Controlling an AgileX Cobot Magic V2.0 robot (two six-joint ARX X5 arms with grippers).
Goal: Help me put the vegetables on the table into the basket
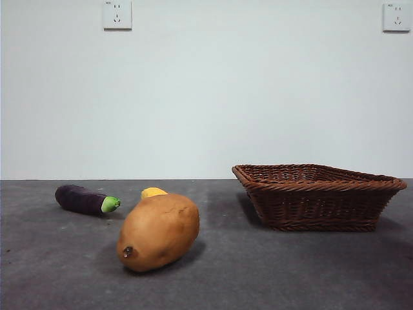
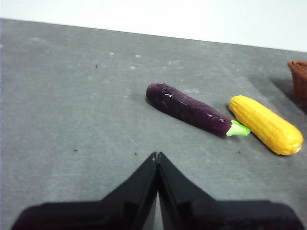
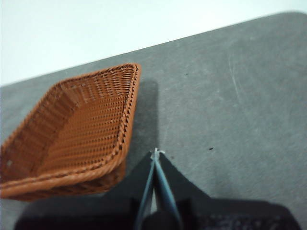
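A big orange-brown papaya (image 1: 159, 231) lies on the grey table (image 1: 271, 271) near the front, left of centre. Behind it a yellow corn cob (image 1: 153, 192) peeks out; the left wrist view shows the cob (image 2: 265, 124) whole. A dark purple eggplant (image 1: 86, 199) with a green stem lies further left, end to end with the corn (image 2: 194, 109). The brown wicker basket (image 1: 319, 195) stands at the right, nothing showing inside it (image 3: 72, 129). My left gripper (image 2: 157, 154) hangs shut above bare table, short of the eggplant. My right gripper (image 3: 156, 152) is shut beside the basket.
A white wall with two power sockets (image 1: 117, 14) closes off the back of the table. One corner of the basket (image 2: 299, 79) shows at the edge of the left wrist view, beyond the corn. Neither arm shows in the front view.
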